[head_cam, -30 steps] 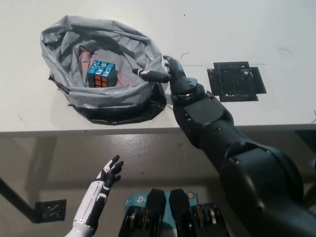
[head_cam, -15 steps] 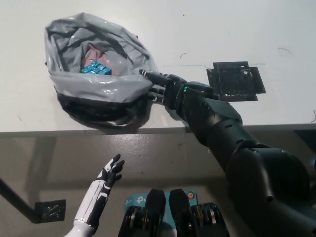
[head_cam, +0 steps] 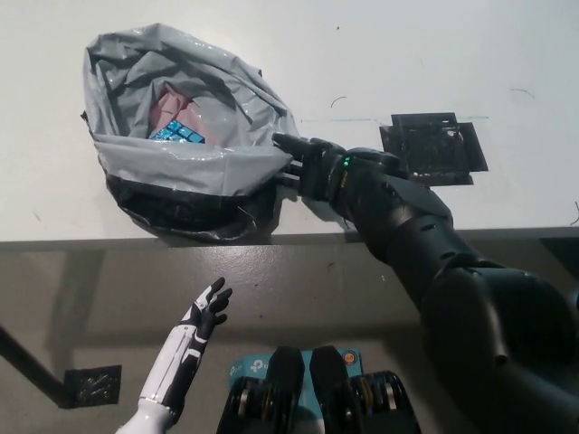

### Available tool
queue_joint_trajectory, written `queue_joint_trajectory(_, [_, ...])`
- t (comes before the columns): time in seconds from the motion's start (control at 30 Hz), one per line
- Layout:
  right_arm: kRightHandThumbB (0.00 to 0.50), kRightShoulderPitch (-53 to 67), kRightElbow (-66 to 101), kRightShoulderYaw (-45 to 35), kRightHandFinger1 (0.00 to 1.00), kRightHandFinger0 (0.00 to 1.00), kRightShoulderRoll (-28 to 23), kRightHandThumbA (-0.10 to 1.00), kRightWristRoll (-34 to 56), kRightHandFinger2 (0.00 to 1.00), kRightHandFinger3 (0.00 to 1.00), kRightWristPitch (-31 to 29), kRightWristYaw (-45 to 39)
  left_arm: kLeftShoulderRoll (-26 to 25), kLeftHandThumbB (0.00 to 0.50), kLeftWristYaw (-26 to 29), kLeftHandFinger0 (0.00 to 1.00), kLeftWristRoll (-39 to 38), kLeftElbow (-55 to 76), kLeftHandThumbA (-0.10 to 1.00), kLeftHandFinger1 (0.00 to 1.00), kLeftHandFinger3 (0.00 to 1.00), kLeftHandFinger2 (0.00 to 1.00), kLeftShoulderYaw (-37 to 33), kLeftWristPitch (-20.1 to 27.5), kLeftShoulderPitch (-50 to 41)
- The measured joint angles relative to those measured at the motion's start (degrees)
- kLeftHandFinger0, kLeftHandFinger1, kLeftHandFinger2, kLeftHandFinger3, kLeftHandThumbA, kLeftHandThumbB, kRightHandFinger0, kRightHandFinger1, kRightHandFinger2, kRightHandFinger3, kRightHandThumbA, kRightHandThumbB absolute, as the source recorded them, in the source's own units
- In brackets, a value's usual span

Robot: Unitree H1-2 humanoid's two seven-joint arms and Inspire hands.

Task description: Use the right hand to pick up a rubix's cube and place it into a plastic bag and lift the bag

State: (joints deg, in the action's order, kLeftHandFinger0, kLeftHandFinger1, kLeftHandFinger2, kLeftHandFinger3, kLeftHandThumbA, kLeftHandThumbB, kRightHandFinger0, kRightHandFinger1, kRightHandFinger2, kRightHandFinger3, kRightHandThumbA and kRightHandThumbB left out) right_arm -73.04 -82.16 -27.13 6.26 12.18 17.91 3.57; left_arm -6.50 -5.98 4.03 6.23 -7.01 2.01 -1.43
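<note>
Only one scrap of print shows: a teal label (head_cam: 242,369) at the bottom edge, below the bag, with a small round logo on it too small to read. Up on the white table (head_cam: 434,54) sits the grey plastic bag (head_cam: 181,167), its mouth gaping and its near wall pulled up on the side facing the table's front edge. Inside the bag, the Rubik's cube (head_cam: 175,134) lies low against the near wall, only its blue top face peeking over the rim, with pinkish lining behind it. At the bag's right rim the black right hand (head_cam: 312,167) has its fingers closed around the plastic, pinching that edge. Right of the bag, past the hand, a black taped square (head_cam: 432,147) is stuck to the table. Below the bag, off the table, the white left hand (head_cam: 206,312) rests with fingers spread, holding nothing.
</note>
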Motion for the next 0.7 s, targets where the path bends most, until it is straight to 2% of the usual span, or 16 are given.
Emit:
queue_joint_trajectory(0.07, [0.161, 0.00, 0.01, 0.06, 0.06, 0.00, -0.24, 0.09, 0.29, 0.61, 0.53, 0.00, 0.07, -0.22, 0.026, 0.01, 1.00, 0.08, -0.14, 1.00, 1.00, 1.00, 1.00, -0.15, 0.05, 0.27])
queue_joint_trajectory(0.1, [0.166, 0.00, 0.02, 0.06, 0.07, 0.00, -0.29, 0.03, 0.43, 0.62, 0.56, 0.00, 0.18, -0.31, 0.027, 0.01, 1.00, 0.13, -0.19, 1.00, 1.00, 1.00, 1.00, -0.20, 0.06, 0.32])
queue_joint_trajectory(0.13, [0.188, 0.00, 0.02, 0.06, 0.11, 0.00, -0.30, -0.07, 0.51, 0.68, 0.77, 0.00, 0.22, -0.33, 0.032, 0.01, 1.00, 0.14, -0.20, 1.00, 1.00, 1.00, 1.00, -0.22, 0.06, 0.33])
queue_joint_trajectory(0.17, [0.172, 0.00, 0.02, 0.07, 0.22, 0.00, -0.30, -0.10, 0.66, 0.87, 1.00, 0.00, 0.27, -0.35, 0.032, 0.01, 1.00, 0.16, -0.20, 1.00, 1.00, 1.00, 1.00, -0.26, 0.07, 0.34])
queue_joint_trajectory(0.23, [0.173, -0.16, 0.09, 0.49, 0.27, 0.00, -0.24, -0.10, 0.78, 0.87, 1.00, -0.16, 0.83, -0.36, 0.039, 0.01, 1.00, 0.21, -0.25, 1.00, 1.00, 1.00, 1.00, -0.32, 0.10, 0.34])
queue_joint_trajectory(0.27, [0.185, -0.37, 0.13, 0.94, 0.25, 0.00, -0.17, -0.10, 0.74, 0.87, 1.00, -0.32, 1.32, -0.36, 0.044, 0.02, 1.00, 0.23, -0.31, 1.00, 1.00, 1.00, 1.00, -0.32, 0.12, 0.34])
queue_joint_trajectory(0.3, [0.182, -0.60, 0.18, 1.22, 0.25, 0.00, -0.13, -0.10, 0.73, 0.85, 1.00, -0.43, 1.66, -0.36, 0.042, 0.02, 1.00, 0.25, -0.37, 1.00, 1.00, 1.00, 1.00, -0.33, 0.14, 0.35])
queue_joint_trajectory(0.33, [0.167, -1.55, 0.26, 1.70, 0.26, 0.00, -0.06, -0.10, 0.72, 0.79, 1.00, -0.73, 2.67, -0.35, 0.064, 0.02, 1.00, 0.29, -0.40, 1.00, 1.00, 1.00, 1.00, -0.33, 0.18, 0.37])
queue_joint_trajectory(0.37, [0.167, -2.17, 0.35, 1.80, 0.26, 0.00, -0.02, -0.10, 0.74, 0.79, 1.00, -0.94, 3.27, -0.35, 0.064, 0.02, 1.00, 0.30, -0.43, 1.00, 1.00, 1.00, 1.00, -0.33, 0.18, 0.38])
queue_joint_trajectory(0.4, [0.150, -2.74, 0.48, 1.89, 0.26, 0.00, 0.02, -0.10, 0.76, 0.72, 1.00, -1.11, 3.68, -0.34, 0.044, 0.02, 1.00, 0.30, -0.43, 1.00, 1.00, 1.00, 1.00, -0.32, 0.18, 0.38])
queue_joint_trajectory(0.43, [0.143, -4.14, 1.17, 2.12, 0.25, 0.00, 0.12, -0.10, 0.79, 0.71, 1.00, -1.44, 4.49, -0.33, 0.031, 0.02, 1.00, 0.30, -0.44, 1.00, 1.00, 1.00, 1.00, -0.32, 0.18, 0.38])
queue_joint_trajectory(0.57, [0.142, -7.93, 3.77, 2.02, 0.22, 0.00, 0.47, -0.10, 1.43, 0.76, 1.00, -1.65, 5.63, -0.35, 0.018, 0.03, 1.00, 0.44, -0.57, 1.00, 1.00, 1.00, 1.00, -0.32, 0.23, 0.38])
queue_joint_trajectory(0.7, [0.135, -11.49, 6.75, 1.56, 0.21, 0.00, 1.27, -0.10, 2.47, 0.80, 1.00, -1.62, 6.17, -0.36, 0.030, 0.03, 1.00, 0.50, -0.64, 1.00, 1.00, 1.00, 1.00, -0.34, 0.33, 0.43])
